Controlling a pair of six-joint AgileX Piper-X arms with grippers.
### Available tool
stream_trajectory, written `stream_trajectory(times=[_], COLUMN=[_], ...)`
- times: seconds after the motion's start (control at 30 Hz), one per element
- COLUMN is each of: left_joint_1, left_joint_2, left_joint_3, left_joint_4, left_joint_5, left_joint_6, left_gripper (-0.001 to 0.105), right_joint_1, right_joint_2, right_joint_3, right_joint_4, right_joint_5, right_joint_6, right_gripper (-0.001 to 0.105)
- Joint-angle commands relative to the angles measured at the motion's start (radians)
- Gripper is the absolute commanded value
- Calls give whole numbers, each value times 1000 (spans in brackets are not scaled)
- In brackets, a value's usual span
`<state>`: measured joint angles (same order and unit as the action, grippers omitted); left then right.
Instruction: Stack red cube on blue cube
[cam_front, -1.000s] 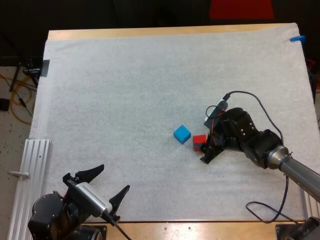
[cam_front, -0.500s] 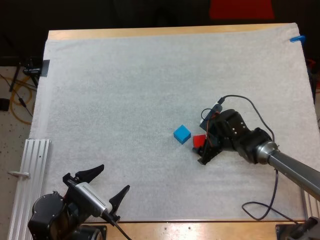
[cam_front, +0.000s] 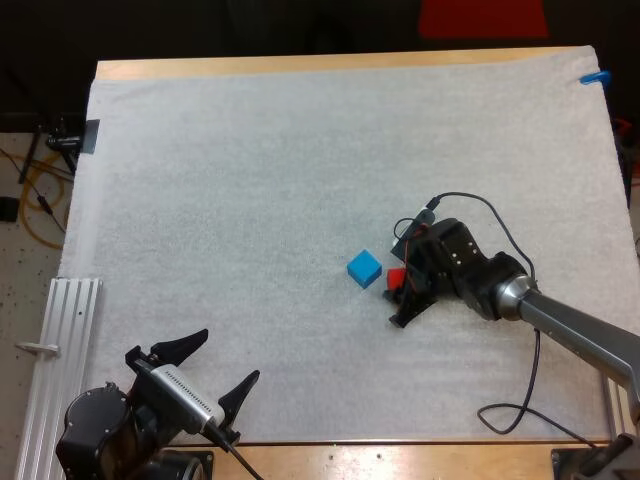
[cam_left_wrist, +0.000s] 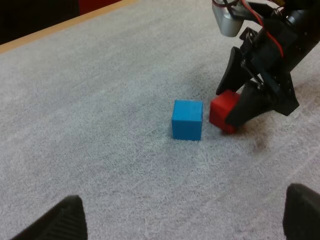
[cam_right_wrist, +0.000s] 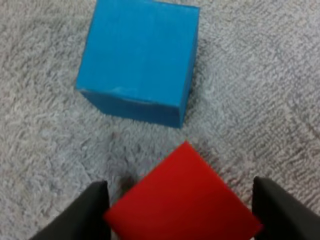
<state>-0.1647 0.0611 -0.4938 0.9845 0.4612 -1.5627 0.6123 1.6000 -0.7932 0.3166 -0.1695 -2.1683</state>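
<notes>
My right jaws stand either side of the small red cube (cam_right_wrist: 185, 200) and, as far as I can judge, pinch it across two opposite corners; it sits on the diagonal between them, one free corner aimed at the solid blue cube (cam_right_wrist: 140, 60). The red cube looks to be resting on the white towelling mat (cam_front: 250, 180). The blue cube lies straight ahead of the jaws, just beside the red one but not touching it, so I judge the coming move to be a lift, then a short carry forward. My left jaws are spread wide on nothing, well apart at the wooden bench's (cam_front: 300, 63) near edge.
</notes>
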Motion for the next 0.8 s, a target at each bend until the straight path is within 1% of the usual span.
stream_trajectory(times=[0.0, 0.03, 0.07, 0.1, 0.33, 0.57, 0.77], left_joint_1=[-3, -3, -3, -3, -3, -3, -3], left_joint_2=[1, 1, 1, 1, 1, 1, 1], left_joint_3=[-1, -1, -1, -1, -1, -1, -1], left_joint_4=[-11, -11, -11, -11, -11, -11, -11], left_joint_5=[7, 7, 7, 7, 7, 7, 7], left_joint_6=[-11, -11, -11, -11, -11, -11, -11], left_gripper=[76, 76, 76, 76, 76, 76, 76], right_joint_1=[1, 1, 1, 1, 1, 1, 33], right_joint_2=[-4, -4, -4, -4, -45, -136, -139], right_joint_3=[-12, -13, -17, -23, -64, -97, -114], right_joint_4=[-4, -1, 6, 17, 65, 92, 68], right_joint_5=[-5, -5, -5, -5, 41, 36, 17], right_joint_6=[-13, -9, -5, -4, -10, -9, -13], right_gripper=[30, 28, 23, 20, 20, 20, 20])
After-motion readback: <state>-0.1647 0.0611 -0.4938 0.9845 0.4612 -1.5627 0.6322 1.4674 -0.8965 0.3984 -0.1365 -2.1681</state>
